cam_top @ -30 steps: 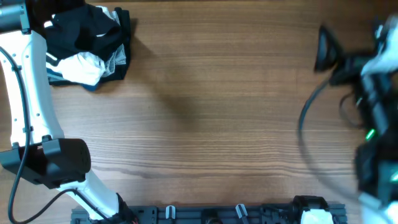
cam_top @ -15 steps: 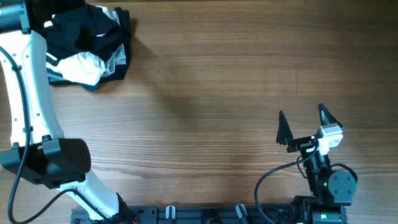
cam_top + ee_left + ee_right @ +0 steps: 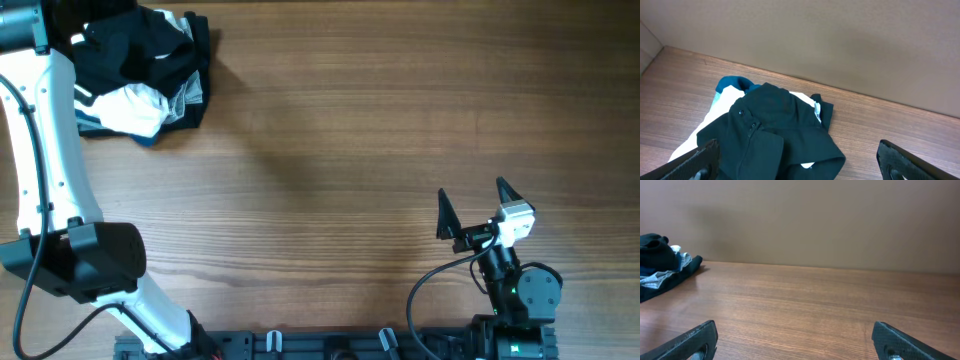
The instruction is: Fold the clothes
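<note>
Pick-up step, nothing folded yet.
Released left hand [image 3: 797, 157] over clothes [image 3: 140, 75] should grasp 1 garment; right hand [image 3: 473, 200] released, well apart.

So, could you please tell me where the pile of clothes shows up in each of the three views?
Overhead: the pile of clothes sits in the top-left corner.
Left wrist: the pile fills the lower left and centre.
Right wrist: the pile lies at the far left edge, mid-height.
Shared landmark: the wooden table under it.
</note>
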`<state>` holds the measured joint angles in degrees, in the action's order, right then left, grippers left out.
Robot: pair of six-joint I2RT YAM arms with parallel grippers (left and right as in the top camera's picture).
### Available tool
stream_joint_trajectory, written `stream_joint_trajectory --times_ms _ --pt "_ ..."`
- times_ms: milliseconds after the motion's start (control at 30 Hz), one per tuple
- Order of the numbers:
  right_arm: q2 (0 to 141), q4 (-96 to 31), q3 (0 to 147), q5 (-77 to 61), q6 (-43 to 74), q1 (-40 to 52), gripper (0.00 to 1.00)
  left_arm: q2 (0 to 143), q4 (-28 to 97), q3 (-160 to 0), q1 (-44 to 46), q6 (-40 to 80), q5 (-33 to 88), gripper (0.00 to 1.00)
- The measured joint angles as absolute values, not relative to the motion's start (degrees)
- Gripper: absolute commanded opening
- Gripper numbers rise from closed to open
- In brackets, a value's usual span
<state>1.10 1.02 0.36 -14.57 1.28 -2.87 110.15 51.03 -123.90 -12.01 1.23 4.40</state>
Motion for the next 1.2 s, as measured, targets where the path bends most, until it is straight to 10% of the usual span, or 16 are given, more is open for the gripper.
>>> stream_joint_trajectory --times_ms 933,1200 --pt "1.1 1.02 0.36 -14.57 1.28 -2.87 1.0 109.84 53.12 -123.76 -11.62 1.21 4.49 1.0" --pt "0.99 0.97 0.36 -14.59 1.28 -2.87 1.0 90.56 42.13 -101.54 -8.45 -8.12 16.08 1.0"
